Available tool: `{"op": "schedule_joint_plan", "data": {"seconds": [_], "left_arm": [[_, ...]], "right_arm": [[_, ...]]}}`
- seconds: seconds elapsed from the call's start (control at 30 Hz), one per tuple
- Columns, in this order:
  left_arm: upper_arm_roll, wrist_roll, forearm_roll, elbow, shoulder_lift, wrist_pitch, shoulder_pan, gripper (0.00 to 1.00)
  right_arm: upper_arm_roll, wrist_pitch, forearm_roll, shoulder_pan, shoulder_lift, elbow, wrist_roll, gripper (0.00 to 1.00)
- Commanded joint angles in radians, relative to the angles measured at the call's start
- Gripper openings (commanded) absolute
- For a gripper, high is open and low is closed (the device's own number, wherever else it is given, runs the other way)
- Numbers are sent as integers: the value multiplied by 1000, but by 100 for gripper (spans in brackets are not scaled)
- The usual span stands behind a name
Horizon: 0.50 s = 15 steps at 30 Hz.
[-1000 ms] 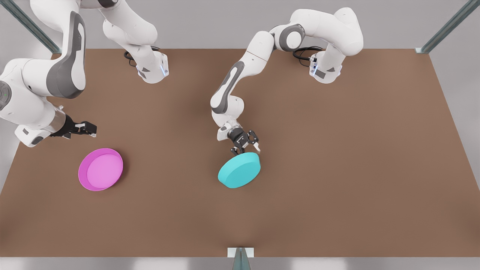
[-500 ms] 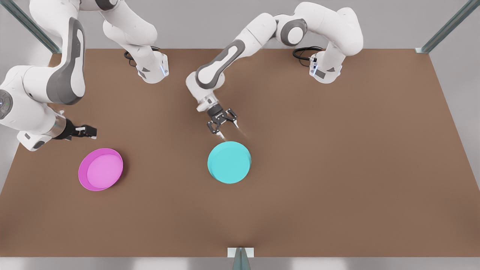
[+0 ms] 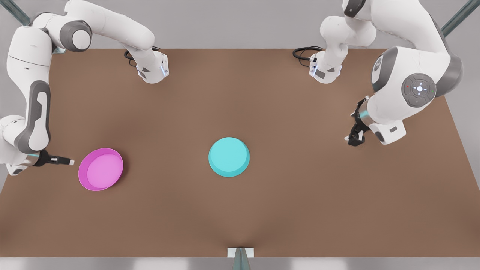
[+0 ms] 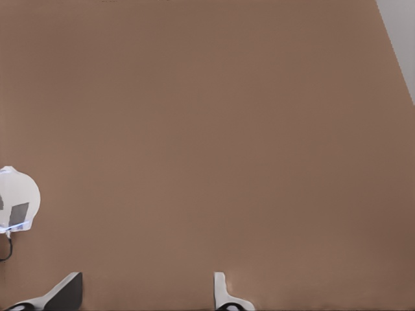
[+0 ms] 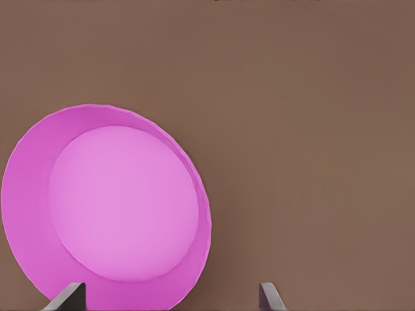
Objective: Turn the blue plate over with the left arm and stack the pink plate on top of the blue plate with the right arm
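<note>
The blue plate (image 3: 229,156) lies flat in the middle of the table with its plain base up. The pink plate (image 3: 100,169) (image 5: 107,207) sits rim up toward the front view's left. My right gripper (image 3: 69,162) (image 5: 167,297) hovers just left of the pink plate in the front view, open, its fingers spread wide and nothing between them. My left gripper (image 3: 354,140) (image 4: 146,295) hangs far off at the front view's right, over bare table, open and empty.
The brown table (image 3: 300,195) carries the two arm bases (image 3: 152,71) (image 3: 325,71) at its back edge, each with a cable. One base (image 4: 16,207) shows in the left wrist view. A metal post (image 3: 240,257) stands at the front edge.
The left gripper let go of the tilted blue plate, which settled flat, base up. That arm swung away to the front view's right. The right gripper moved down beside the pink plate.
</note>
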Motion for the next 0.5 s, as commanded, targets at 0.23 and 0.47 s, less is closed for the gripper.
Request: {"op": "schedule_joint_plan", "data": {"seconds": [0.23,0.47], "left_arm": [[-124,1132,145,59,-7,100,131,100],[-124,1133,140,59,-35,44,131,100]], "right_arm": [[4,175,141,-20,79,-58,-314,100],[4,175,175,-34,99,-125,-308,100]]}}
